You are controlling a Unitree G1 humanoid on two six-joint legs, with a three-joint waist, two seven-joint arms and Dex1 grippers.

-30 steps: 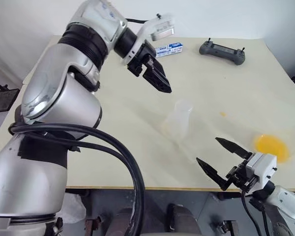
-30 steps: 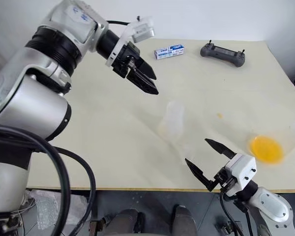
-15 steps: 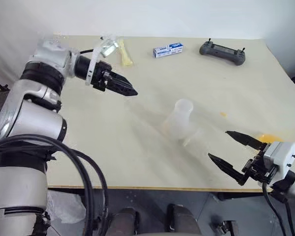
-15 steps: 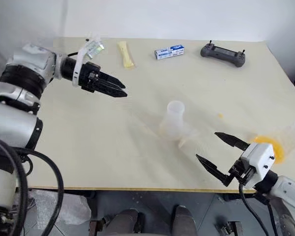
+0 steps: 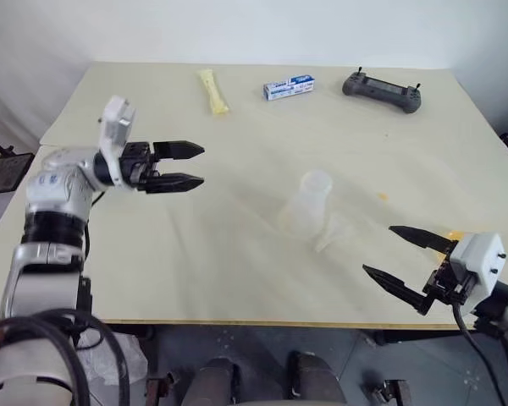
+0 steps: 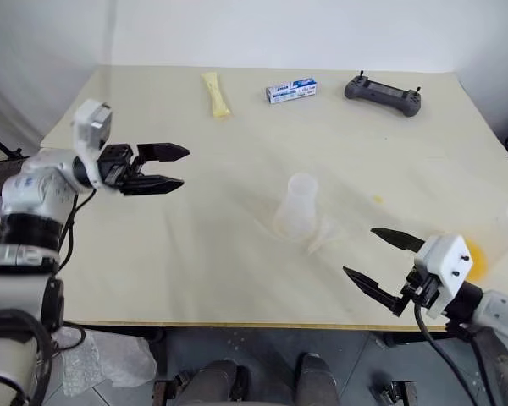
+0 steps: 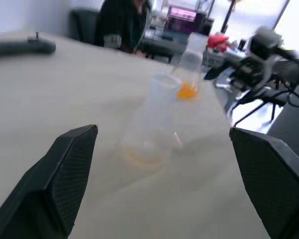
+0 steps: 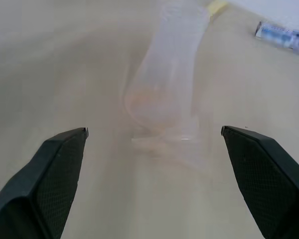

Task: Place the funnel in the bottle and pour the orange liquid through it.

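Bottle (image 5: 307, 205) stands upright mid-table, funnel (image 5: 333, 233) lying just beside its base. Orange liquid (image 6: 477, 258) sits near right table edge. Left gripper (image 5: 190, 166) and right gripper (image 5: 400, 258) both spread apart, empty.

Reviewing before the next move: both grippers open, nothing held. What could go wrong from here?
1. The funnel lies on its side against the bottle; both are clear, so a grab could knock the upright bottle over.
2. The orange liquid sits at the table edge right behind the right gripper; a careless swing could spill it.
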